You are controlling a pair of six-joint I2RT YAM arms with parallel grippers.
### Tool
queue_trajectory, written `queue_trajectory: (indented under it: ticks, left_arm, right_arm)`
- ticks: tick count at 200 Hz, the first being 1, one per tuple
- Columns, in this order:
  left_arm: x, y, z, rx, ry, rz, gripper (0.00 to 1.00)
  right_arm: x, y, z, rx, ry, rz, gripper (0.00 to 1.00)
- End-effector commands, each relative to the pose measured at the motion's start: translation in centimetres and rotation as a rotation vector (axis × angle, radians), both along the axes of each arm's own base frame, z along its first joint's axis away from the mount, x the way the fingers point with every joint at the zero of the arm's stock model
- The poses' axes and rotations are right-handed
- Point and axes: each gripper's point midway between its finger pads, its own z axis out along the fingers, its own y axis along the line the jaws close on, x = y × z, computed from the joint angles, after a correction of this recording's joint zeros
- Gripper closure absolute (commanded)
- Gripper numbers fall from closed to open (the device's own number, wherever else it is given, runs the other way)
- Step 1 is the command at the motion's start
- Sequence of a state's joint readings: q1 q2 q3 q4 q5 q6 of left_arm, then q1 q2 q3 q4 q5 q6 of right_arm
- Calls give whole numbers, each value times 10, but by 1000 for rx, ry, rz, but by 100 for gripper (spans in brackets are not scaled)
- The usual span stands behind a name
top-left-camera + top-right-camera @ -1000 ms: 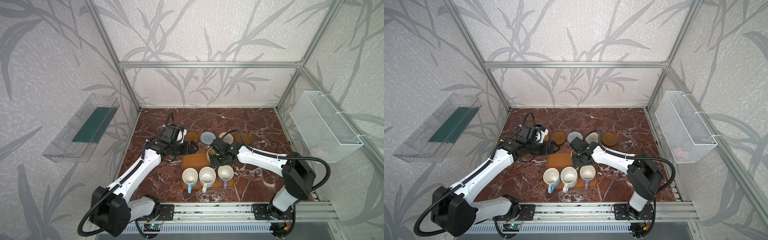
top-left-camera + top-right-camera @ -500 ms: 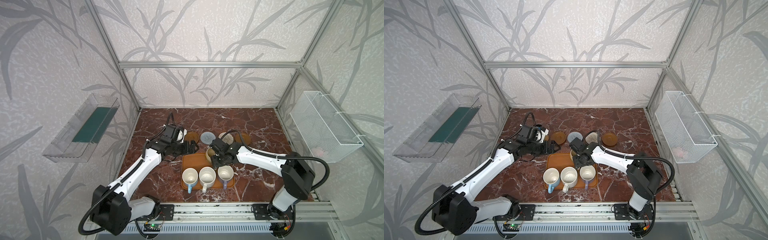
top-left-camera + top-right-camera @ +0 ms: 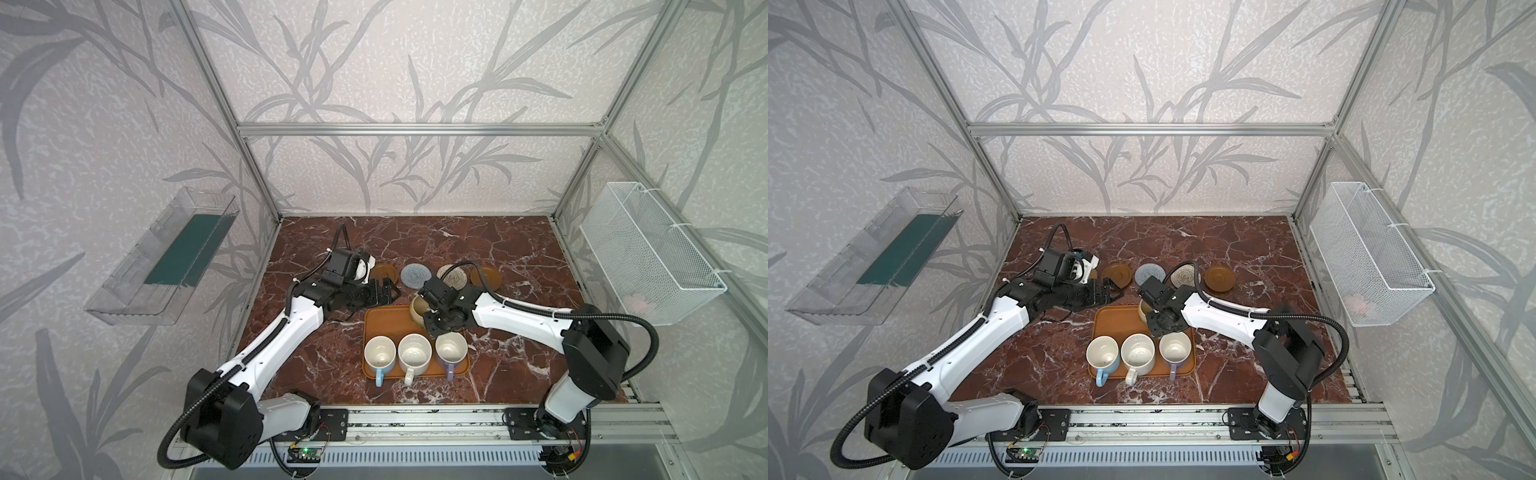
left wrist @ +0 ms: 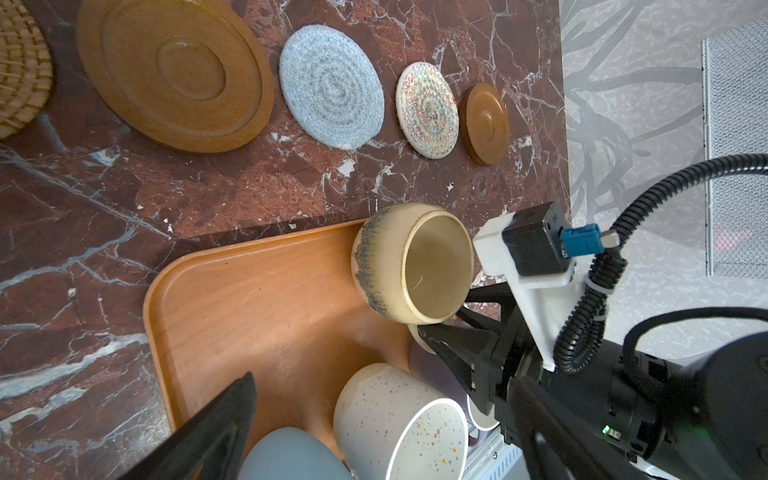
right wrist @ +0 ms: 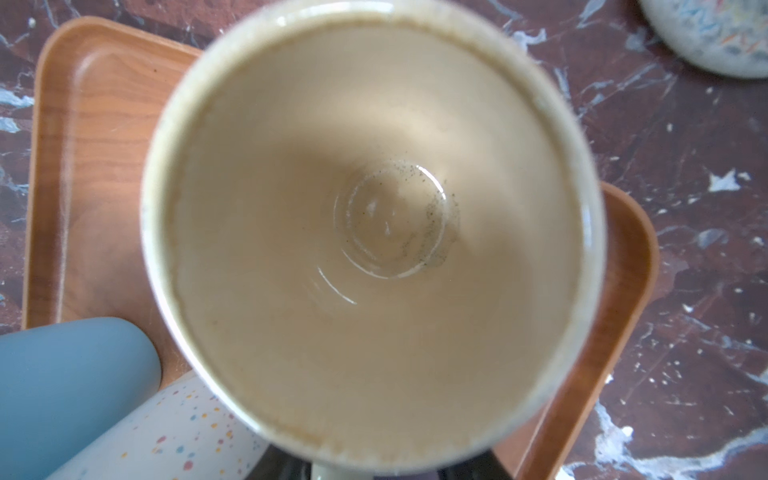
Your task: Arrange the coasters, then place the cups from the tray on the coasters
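Left tool [image 3: 385, 290] spread and idle; right tool [image 4: 442, 316] straddles the handle [image 4: 417, 340] of the cream cup [image 4: 415, 266], pinch unclear, so a thin hold could swing it onto the speckled cup [image 4: 386, 419] on the tray [image 4: 249, 299].

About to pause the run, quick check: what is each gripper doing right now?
Left gripper: open, holding nothing.
Right gripper: closing on the handle of the cream-yellow cup.

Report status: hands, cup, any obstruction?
Left hand open, empty, by tray. Right hand astride handle of cream-yellow cup, grip unconfirmed. Cup at tray's far edge. Lavender cup crowds it.
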State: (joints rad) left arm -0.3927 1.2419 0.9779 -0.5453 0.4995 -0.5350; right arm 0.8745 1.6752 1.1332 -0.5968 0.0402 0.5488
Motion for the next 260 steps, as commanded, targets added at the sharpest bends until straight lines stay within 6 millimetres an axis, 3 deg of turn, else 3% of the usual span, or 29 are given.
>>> queue_trajectory:
  ticks: [1, 93, 183, 260]
  left_arm:
    - [1, -2, 3, -10, -4, -2, 2]
    - [1, -1, 2, -5, -5, -1, 2]
    - [2, -2, 11, -15, -26, 2, 2]
    - [3, -3, 12, -24, -29, 4, 2]
  right_arm:
    - [11, 13, 5, 38, -49, 11, 61]
    - [14, 21, 15, 71, -72, 34, 77]
    - [16, 33, 32, 115, -86, 66, 100]
    - [19, 33, 51, 152, -131, 58, 100]
